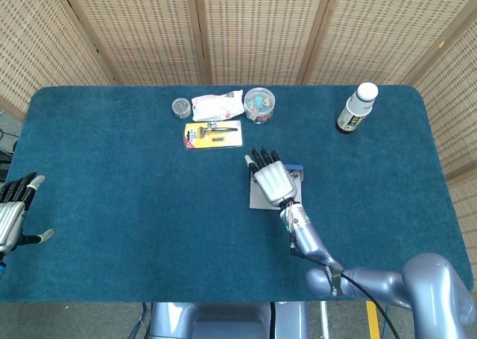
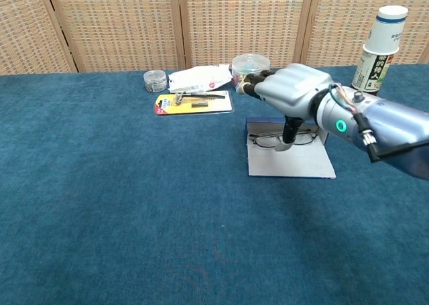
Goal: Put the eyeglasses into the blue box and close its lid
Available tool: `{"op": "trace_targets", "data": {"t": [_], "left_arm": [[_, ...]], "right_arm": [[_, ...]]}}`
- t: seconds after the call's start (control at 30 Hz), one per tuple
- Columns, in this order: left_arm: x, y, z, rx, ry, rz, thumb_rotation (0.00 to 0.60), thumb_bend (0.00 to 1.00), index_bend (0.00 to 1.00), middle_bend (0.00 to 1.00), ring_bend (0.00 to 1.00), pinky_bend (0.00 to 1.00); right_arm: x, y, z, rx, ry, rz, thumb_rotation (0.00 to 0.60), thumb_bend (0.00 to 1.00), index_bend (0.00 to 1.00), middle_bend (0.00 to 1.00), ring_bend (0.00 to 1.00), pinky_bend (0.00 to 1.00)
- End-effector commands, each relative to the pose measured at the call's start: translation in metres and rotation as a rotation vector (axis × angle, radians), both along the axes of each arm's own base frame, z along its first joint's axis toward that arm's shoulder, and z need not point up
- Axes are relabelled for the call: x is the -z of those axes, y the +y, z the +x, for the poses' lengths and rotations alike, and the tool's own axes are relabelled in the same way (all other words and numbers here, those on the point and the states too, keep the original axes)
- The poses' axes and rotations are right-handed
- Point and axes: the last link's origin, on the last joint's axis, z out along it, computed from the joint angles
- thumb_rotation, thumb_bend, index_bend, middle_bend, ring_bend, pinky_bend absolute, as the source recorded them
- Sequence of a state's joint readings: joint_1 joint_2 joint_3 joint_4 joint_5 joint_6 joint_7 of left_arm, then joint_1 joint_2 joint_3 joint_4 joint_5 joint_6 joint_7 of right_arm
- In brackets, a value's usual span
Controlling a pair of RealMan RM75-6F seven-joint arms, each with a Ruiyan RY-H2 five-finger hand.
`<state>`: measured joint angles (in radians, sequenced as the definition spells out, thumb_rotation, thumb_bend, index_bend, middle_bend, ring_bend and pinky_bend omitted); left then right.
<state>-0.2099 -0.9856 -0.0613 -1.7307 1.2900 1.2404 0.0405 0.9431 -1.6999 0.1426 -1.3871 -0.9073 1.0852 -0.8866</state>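
Note:
The blue box (image 2: 321, 133) lies open mid-table, its white-lined lid (image 2: 295, 163) flat on the cloth toward me. The thin black eyeglasses (image 2: 265, 141) rest in the box's far part. My right hand (image 2: 289, 92) hovers just above them, fingers stretched out and thumb hanging down in front of the frame, gripping nothing. In the head view that hand (image 1: 270, 179) covers the glasses; only a blue box edge (image 1: 295, 165) and a strip of lid (image 1: 258, 200) show. My left hand (image 1: 11, 214) is spread open off the table's left edge.
Behind the box lie a yellow blister card (image 2: 193, 102), a white packet (image 2: 199, 78), a small jar (image 2: 155, 80) and a clear round tub (image 2: 250, 66). A white bottle (image 2: 377, 50) stands at the back right.

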Motion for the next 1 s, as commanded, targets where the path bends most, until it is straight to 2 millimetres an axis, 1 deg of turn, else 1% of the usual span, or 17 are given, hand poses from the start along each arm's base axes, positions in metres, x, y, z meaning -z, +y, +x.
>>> {"op": "trace_targets", "data": {"t": [0.03, 0.07, 0.17, 0.3, 0.4, 0.7, 1.0], "left_arm": [[0.0, -0.002, 0.001, 0.007, 0.001, 0.0, 0.6, 0.01, 0.0, 0.0, 0.0, 0.0], [0.0, -0.003, 0.001, 0.009, 0.001, 0.0, 0.6, 0.01, 0.0, 0.0, 0.0, 0.0], [0.0, -0.005, 0.002, 0.015, 0.001, 0.002, 0.6, 0.01, 0.0, 0.0, 0.0, 0.0], [0.0, -0.008, 0.003, 0.025, 0.0, 0.003, 0.6, 0.01, 0.0, 0.0, 0.0, 0.0], [0.0, -0.009, 0.003, 0.03, 0.0, 0.0, 0.6, 0.01, 0.0, 0.0, 0.0, 0.0], [-0.001, -0.009, 0.003, 0.031, -0.004, 0.005, 0.6, 0.01, 0.0, 0.0, 0.0, 0.0], [-0.001, -0.008, 0.002, 0.027, -0.003, 0.002, 0.6, 0.01, 0.0, 0.0, 0.0, 0.0]], "right_arm": [[-0.003, 0.026, -0.012, -0.071, -0.042, 0.017, 0.6, 0.04, 0.18, 0.0, 0.0, 0.15], [-0.003, 0.028, -0.013, -0.074, -0.045, 0.019, 0.6, 0.07, 0.22, 0.0, 0.0, 0.15], [0.001, 0.034, -0.017, -0.072, -0.048, 0.029, 0.6, 0.1, 0.27, 0.0, 0.0, 0.15], [0.008, 0.042, -0.022, -0.067, -0.036, 0.041, 0.6, 0.1, 0.28, 0.0, 0.0, 0.15], [0.013, 0.045, -0.026, -0.068, -0.02, 0.039, 0.6, 0.1, 0.28, 0.0, 0.0, 0.15], [0.027, 0.042, -0.036, -0.049, 0.016, 0.037, 0.6, 0.1, 0.28, 0.0, 0.0, 0.15], [0.03, 0.036, -0.04, -0.035, 0.027, 0.028, 0.6, 0.11, 0.28, 0.0, 0.0, 0.15]]}}
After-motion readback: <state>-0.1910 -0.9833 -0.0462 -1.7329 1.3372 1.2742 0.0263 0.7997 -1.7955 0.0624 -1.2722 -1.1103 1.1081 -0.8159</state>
